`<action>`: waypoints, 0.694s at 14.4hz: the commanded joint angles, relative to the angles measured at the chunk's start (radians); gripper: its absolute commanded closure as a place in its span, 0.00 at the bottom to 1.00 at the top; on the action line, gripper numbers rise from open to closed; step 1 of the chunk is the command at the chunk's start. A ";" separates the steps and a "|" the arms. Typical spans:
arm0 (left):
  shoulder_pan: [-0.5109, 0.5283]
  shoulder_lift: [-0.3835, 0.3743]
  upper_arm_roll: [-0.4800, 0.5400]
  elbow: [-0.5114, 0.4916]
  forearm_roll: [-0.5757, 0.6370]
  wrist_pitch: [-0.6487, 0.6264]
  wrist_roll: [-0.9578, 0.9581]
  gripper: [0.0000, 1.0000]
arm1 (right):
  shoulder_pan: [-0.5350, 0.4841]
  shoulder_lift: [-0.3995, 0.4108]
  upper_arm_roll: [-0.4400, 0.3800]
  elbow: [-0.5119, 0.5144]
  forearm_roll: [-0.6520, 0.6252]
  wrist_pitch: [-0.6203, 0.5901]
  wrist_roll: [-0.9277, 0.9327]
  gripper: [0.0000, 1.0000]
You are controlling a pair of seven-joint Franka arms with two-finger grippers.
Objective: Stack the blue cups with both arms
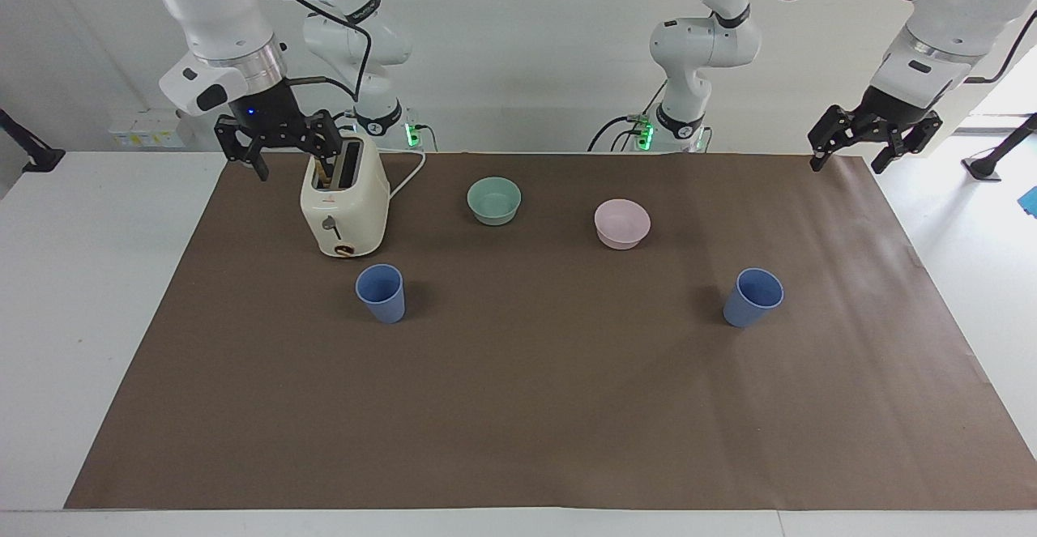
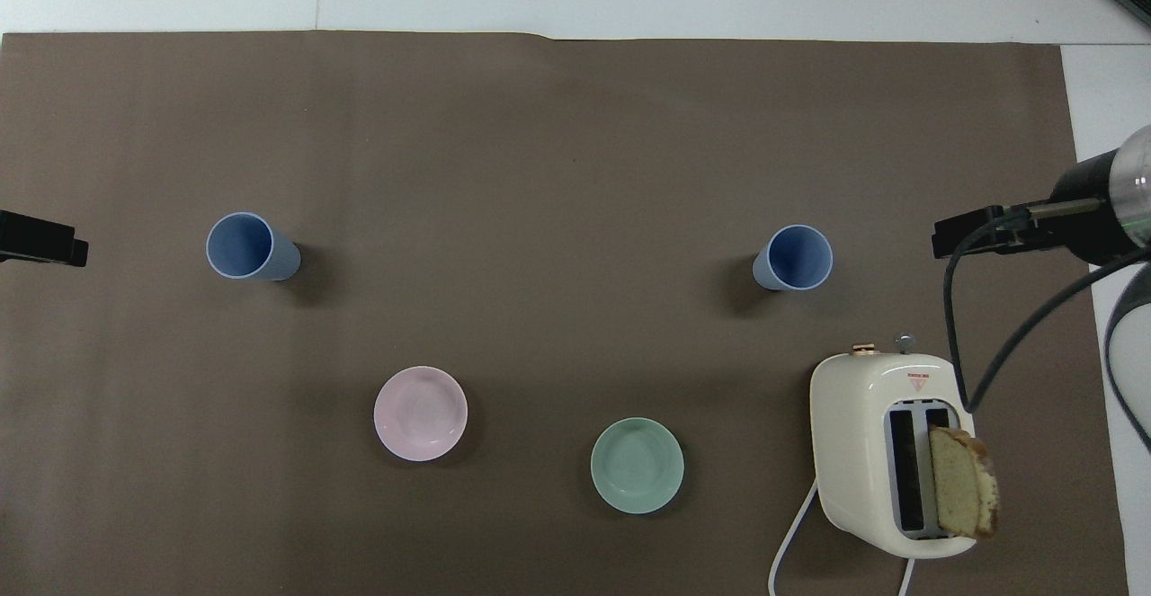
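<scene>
Currently no stacking is done: both blue cups (image 1: 381,292) (image 1: 753,296) stand well apart on the mat, while the left gripper (image 1: 873,142) and right gripper (image 1: 279,142) hang open, empty.

- Two matte periwinkle-blue tapered cups (image 1: 381,293) (image 1: 753,297)
- Two shallow bowls: one mint-green (image 1: 494,200), one pale pink (image 1: 621,223)
- One cream two-slot toaster (image 1: 343,199)
- One slice of bread (image 2: 963,483)
- My two black tools (image 1: 279,144) (image 1: 873,142)

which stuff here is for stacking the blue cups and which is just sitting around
For the job: blue cup by the toaster; blue cup toward the left arm's end.

Lying about: mint-green bowl; pink bowl; toaster with bread slice.
</scene>
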 commanded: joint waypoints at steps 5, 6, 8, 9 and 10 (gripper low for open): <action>-0.002 -0.005 -0.007 0.012 0.008 -0.019 -0.009 0.00 | -0.011 -0.026 0.002 -0.031 0.025 0.011 -0.015 0.00; -0.002 -0.005 -0.007 0.012 0.008 -0.019 -0.009 0.00 | -0.011 -0.026 0.002 -0.031 0.025 0.011 -0.015 0.00; 0.001 -0.005 -0.007 0.012 0.008 -0.020 -0.009 0.00 | -0.011 -0.026 0.002 -0.031 0.025 0.011 -0.015 0.00; 0.007 -0.005 -0.007 0.012 0.008 -0.022 -0.009 0.00 | -0.011 -0.026 0.002 -0.031 0.025 0.011 -0.015 0.00; 0.011 -0.005 -0.005 0.012 0.008 -0.022 -0.009 0.00 | -0.011 -0.026 0.002 -0.031 0.025 0.010 -0.015 0.00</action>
